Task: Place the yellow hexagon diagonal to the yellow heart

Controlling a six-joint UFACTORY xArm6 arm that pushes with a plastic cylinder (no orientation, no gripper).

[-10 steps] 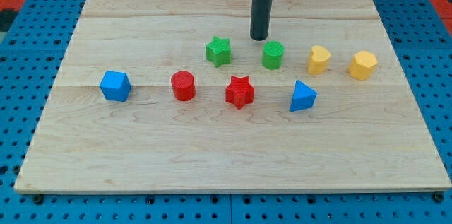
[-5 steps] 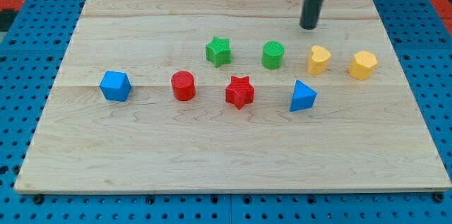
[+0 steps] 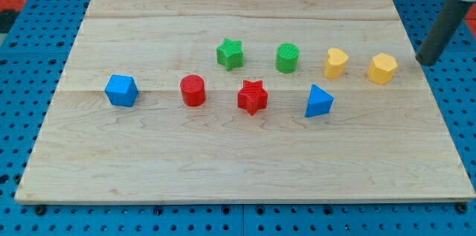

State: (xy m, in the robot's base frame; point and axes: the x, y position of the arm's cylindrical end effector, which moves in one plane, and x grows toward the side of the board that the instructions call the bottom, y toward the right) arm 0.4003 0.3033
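Looking right, you saw my tip (image 3: 427,60) resting near the yellow hexagon (image 3: 382,68), not touching it. The rod's top was cut off at the frame's upper right; it carried no gripper. The yellow heart (image 3: 335,63) sat just left.

Light is bright and even across the whole wooden board (image 3: 238,154), seemingly from overhead, with no dim corner. Shadows are soft and short: each block, such as the yellow hexagon (image 3: 382,68) and the blue cube (image 3: 121,90), throws only a faint dark fringe at its base. The board's pale surface shows a mild sheen near the top edge but no harsh glare. Focus is sharp from edge to edge; wood grain reads clearly. The dark rod near the right edge, down to my tip (image 3: 427,61), looks slightly soft-edged. The board's edges run straight, without noticeable bending.
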